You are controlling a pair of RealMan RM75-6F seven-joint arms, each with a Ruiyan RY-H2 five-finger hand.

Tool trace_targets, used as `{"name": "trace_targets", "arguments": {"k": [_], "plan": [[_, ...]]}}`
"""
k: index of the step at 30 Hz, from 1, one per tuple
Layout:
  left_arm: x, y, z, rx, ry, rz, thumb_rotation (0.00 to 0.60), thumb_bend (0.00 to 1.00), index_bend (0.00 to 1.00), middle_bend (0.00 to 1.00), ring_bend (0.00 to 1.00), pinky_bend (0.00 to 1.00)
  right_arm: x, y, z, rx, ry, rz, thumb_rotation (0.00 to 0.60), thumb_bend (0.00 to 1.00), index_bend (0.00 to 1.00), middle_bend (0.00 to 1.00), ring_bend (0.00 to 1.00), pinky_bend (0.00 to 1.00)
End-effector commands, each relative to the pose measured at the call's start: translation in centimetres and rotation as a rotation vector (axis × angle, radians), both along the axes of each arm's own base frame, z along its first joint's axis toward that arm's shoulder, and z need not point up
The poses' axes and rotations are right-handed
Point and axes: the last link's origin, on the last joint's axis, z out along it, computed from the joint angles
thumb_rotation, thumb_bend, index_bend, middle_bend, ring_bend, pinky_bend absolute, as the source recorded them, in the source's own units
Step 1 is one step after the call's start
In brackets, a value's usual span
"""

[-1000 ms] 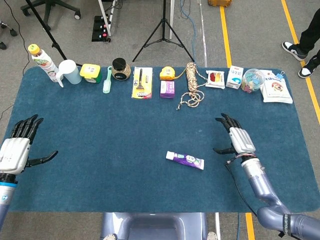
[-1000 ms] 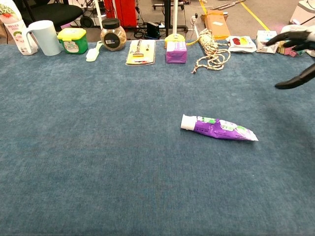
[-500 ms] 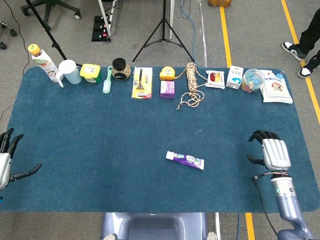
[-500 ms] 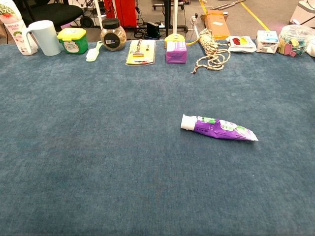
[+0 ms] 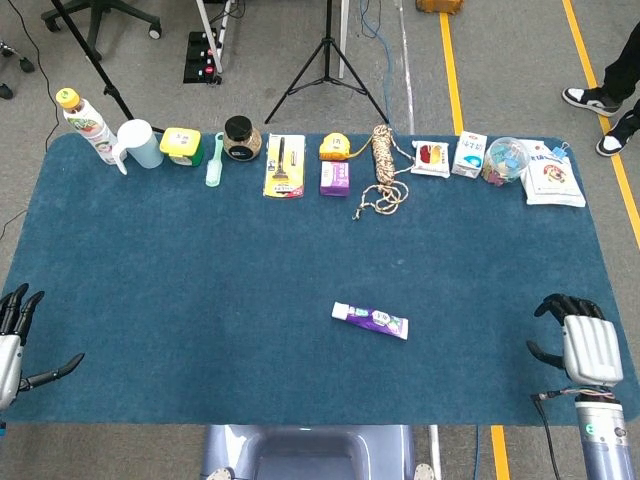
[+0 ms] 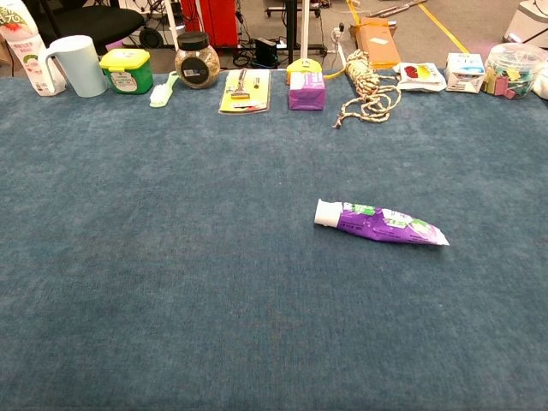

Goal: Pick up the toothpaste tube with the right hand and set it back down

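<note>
A purple and white toothpaste tube [image 5: 371, 320] lies flat on the blue table cover, its white cap pointing left; the chest view shows the toothpaste tube [image 6: 381, 223] right of centre. My right hand [image 5: 582, 343] hovers at the table's near right corner, far to the right of the tube, holding nothing, fingers apart and slightly bent. At the near left edge my left hand [image 5: 14, 343] is open and empty, thumb out to the right. Neither hand appears in the chest view.
Along the far edge stand a bottle [image 5: 86, 124], a pale blue jug [image 5: 138, 144], a yellow-lidded tub [image 5: 181, 145], a jar [image 5: 240, 138], a razor card [image 5: 284, 165], a purple box [image 5: 335, 178], a coiled rope [image 5: 384, 168], packets and a clip bowl [image 5: 505, 159].
My right hand has drawn back from beside the tube to the near right corner. The left hand has dropped toward the near left edge. The tube lies where it did.
</note>
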Motion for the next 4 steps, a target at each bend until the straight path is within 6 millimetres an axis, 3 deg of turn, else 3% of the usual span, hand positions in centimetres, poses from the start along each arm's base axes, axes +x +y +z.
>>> {"name": "trace_targets", "arguments": {"k": [1,4], "plan": [[0.04,-0.08,-0.18,-0.004,-0.002,-0.002,0.296,0.0,0.06,0.0,0.0,0.0,-0.13,0.48,0.12,0.001,0.001,-0.01,0.6,0.18,0.46,0.36,0.3,0.24],[0.13,-0.05,-0.3,-0.007,0.001,-0.004,0.296,0.0,0.05,0.0,0.0,0.0,-0.35,0.72,0.13,-0.002,0.0,-0.019,0.6,0.18,0.46,0.36,0.31,0.24]]}}
